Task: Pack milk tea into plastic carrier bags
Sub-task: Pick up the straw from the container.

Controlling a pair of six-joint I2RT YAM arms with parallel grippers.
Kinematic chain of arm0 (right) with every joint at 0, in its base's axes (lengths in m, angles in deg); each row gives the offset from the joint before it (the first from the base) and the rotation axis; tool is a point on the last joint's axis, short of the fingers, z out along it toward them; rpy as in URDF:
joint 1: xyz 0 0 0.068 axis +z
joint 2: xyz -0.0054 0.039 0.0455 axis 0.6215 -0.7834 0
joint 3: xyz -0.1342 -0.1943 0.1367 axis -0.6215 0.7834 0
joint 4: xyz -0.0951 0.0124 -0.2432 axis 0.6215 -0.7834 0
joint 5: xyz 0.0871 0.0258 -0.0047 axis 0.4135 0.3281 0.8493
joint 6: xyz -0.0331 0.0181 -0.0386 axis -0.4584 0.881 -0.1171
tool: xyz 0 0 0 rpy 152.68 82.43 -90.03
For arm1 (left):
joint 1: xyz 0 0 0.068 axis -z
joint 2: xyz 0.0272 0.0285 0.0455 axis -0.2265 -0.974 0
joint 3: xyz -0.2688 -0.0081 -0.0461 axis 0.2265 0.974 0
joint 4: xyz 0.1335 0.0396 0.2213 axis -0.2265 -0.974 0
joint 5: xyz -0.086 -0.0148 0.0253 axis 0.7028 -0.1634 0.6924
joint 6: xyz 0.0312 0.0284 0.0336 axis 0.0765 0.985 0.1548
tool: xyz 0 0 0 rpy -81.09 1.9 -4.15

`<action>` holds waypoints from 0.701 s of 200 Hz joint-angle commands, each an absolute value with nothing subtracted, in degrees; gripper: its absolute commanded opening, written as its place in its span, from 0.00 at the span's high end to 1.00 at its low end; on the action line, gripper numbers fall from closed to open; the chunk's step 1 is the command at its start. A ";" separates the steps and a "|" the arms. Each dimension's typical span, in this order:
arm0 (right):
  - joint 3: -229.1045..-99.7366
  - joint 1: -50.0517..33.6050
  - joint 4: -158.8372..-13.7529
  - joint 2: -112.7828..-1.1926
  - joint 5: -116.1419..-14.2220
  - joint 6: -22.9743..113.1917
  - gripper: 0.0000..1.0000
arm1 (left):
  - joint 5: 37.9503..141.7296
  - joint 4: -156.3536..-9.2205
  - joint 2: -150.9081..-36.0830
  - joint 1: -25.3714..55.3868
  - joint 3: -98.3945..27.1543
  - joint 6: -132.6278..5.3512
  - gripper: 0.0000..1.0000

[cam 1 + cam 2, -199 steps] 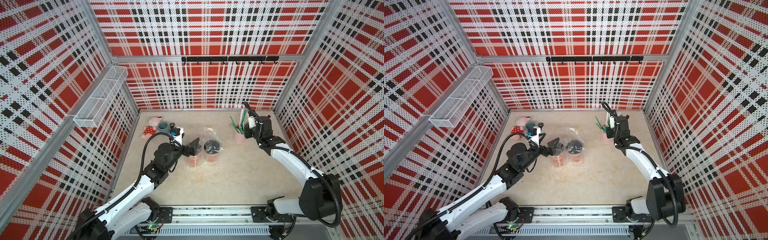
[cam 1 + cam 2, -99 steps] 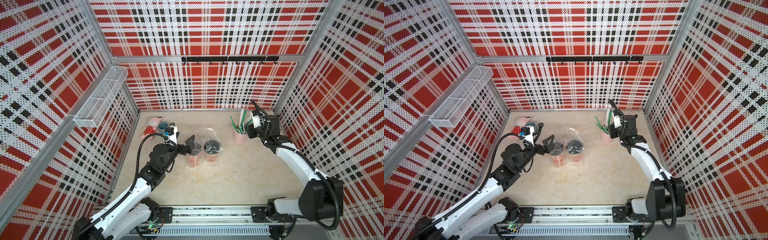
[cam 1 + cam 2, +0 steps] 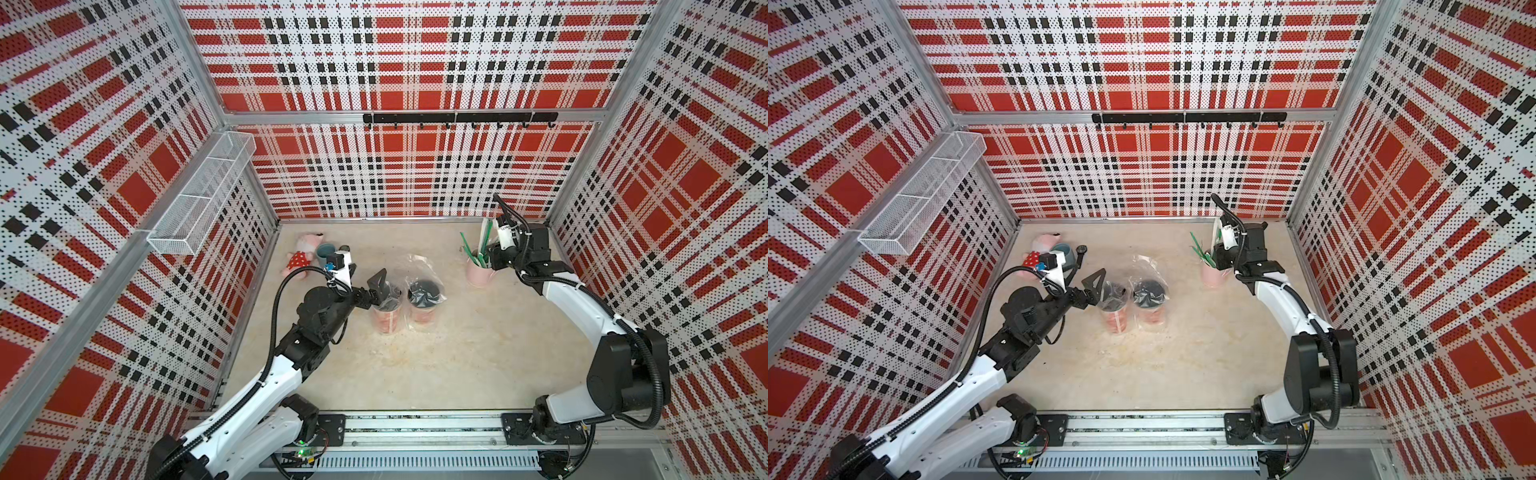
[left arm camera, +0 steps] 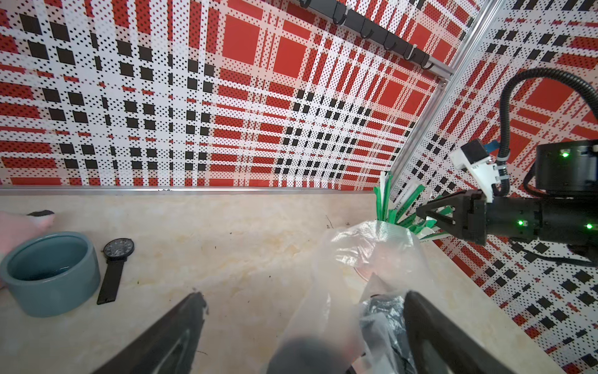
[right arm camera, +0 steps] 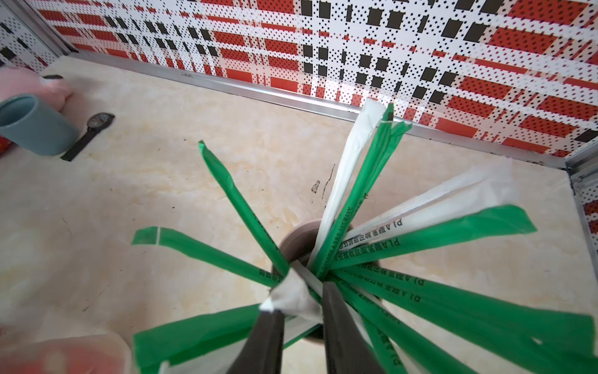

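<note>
**Cups (image 3: 386, 322) bagged, right gripper (image 5: 299, 299) at straws (image 5: 352, 181)**

Both cups stand side by side mid-table (image 3: 457, 357), each in its own bag (image 3: 419, 266). The left gripper (image 4: 302, 311) hangs at the left cup's bag top, jaws wide, with loose film between them. Over the pink cup (image 3: 478, 274), the right gripper's jaws are narrow with a white straw end between them. Whether they pinch it I cannot tell.
</note>
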State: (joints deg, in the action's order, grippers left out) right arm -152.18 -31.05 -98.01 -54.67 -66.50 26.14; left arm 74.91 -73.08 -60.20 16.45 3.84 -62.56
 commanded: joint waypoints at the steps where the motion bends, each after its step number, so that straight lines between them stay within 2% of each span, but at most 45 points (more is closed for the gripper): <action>1: -153.92 -30.56 -97.06 -55.80 -68.36 25.58 0.83 | 76.46 -71.74 -59.55 16.04 4.53 -62.87 0.03; 44: -152.01 -30.34 -94.02 -51.17 -70.18 27.59 1.00 | 77.15 -71.97 -59.21 16.00 4.05 -62.99 0.03; 64: -151.66 -30.34 -93.75 -47.97 -70.83 27.97 1.00 | 77.60 -72.67 -59.55 16.80 2.62 -61.72 0.04; 95: -152.55 -30.34 -96.28 -43.68 -70.87 27.72 1.00 | 72.30 -76.35 -60.52 20.45 -1.19 -58.98 0.03; 140: -155.59 -30.26 -100.86 -37.79 -65.81 28.74 1.00 | 72.29 -78.35 -60.12 21.52 -2.21 -58.28 0.03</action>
